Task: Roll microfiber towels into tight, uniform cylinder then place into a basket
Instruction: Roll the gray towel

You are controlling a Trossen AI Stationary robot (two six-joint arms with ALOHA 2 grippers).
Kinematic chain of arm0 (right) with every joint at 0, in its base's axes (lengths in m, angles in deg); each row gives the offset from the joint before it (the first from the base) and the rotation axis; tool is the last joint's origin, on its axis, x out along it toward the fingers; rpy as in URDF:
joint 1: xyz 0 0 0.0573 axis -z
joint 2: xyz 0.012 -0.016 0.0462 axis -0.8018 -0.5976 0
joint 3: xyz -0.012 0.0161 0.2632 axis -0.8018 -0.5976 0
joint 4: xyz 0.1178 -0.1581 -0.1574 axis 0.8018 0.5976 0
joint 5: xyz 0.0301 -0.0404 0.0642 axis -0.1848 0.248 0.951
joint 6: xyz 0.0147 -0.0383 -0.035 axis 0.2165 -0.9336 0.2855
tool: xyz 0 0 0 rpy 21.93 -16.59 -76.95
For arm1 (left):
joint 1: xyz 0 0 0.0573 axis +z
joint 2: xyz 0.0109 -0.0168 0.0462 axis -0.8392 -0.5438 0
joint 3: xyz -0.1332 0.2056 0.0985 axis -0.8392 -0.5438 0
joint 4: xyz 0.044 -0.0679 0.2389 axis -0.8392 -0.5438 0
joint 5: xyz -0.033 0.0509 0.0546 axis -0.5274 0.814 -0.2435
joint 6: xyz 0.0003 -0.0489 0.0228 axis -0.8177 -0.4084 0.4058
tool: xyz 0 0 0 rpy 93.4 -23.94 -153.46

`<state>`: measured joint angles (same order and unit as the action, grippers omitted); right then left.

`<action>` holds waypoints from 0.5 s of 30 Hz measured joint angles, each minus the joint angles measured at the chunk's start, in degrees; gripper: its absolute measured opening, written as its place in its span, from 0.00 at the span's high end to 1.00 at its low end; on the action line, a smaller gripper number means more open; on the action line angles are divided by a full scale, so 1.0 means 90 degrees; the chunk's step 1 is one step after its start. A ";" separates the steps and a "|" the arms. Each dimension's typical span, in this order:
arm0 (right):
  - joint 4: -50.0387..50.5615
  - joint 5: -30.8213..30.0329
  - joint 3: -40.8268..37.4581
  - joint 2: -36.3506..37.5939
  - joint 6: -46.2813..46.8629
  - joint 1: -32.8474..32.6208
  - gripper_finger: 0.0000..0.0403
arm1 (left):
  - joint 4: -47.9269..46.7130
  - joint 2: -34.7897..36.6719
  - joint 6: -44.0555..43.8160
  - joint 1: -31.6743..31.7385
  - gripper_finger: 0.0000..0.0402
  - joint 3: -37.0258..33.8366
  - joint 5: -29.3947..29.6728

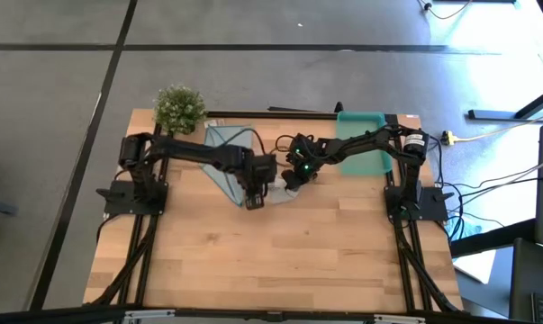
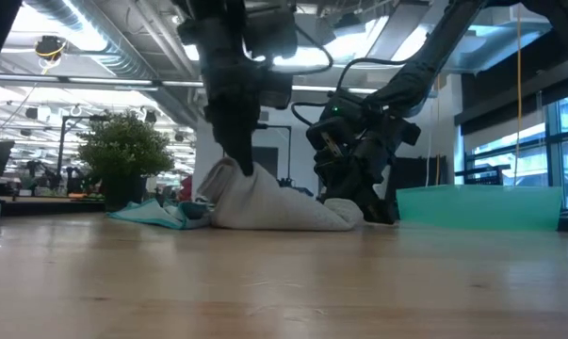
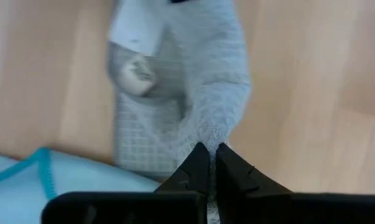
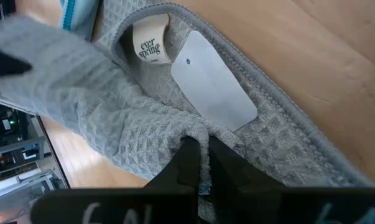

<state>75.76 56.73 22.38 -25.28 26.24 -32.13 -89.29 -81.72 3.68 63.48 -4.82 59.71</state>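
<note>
Grey towel point(image 2: 265, 205) lies bunched mid-table, not rolled yet, pinched by the left gripper point(image 3: 207, 157) and the right gripper point(image 4: 198, 155). Blue towel point(image 1: 221, 144) waits flat; the basket point(image 1: 361, 142) holds nothing

Wooden table top point(image 1: 280, 261), light planks, set on a grey floor point(image 1: 55, 135) crossed by dark seam lines. Small bushy green plant point(image 1: 179, 107) at the table's far left corner. Cables point(image 1: 487, 193) trail on the floor beside the table's right edge; bright patch of light at the floor's upper right. Low view: open ceiling with silver ducts point(image 2: 95, 42) and strip lights, tall windows point(image 2: 538, 141) at right, cluttered benches far left.
</note>
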 joint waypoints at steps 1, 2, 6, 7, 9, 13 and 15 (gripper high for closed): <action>0.0001 -0.0002 0.0000 0.0000 -0.0023 0.0000 0.96 | 0.0002 -0.0030 0.0005 0.0080 0.99 0.0002 0.0000; 0.0003 -0.0002 0.0000 0.0000 -0.0055 0.0000 0.96 | 0.0012 -0.0067 0.0039 0.0158 0.99 0.0005 0.0000; 0.0010 -0.0007 0.0000 0.0002 -0.0088 -0.0002 0.96 | 0.0124 -0.0250 0.0167 0.0419 0.99 0.0002 0.0002; 0.0010 -0.0007 0.0000 0.0002 -0.0087 -0.0002 0.96 | 0.0141 -0.0332 0.0177 0.0475 0.99 0.0005 0.0002; 0.0015 -0.0007 0.0000 0.0002 -0.0087 -0.0002 0.96 | 0.0159 -0.0527 0.0303 0.0565 0.99 0.0005 0.0009; -0.0015 0.0084 -0.0005 -0.0002 -0.0132 0.0000 0.96 | 0.0181 -0.0869 0.0462 0.0652 1.00 0.0007 0.0024; -0.0101 0.0294 -0.0010 -0.0017 -0.0264 0.0008 0.94 | 0.0185 -0.0993 0.0485 0.0669 1.00 0.0018 0.0011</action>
<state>74.85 59.38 22.30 -25.43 23.87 -32.06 -87.63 -90.66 8.04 69.51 -4.66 59.81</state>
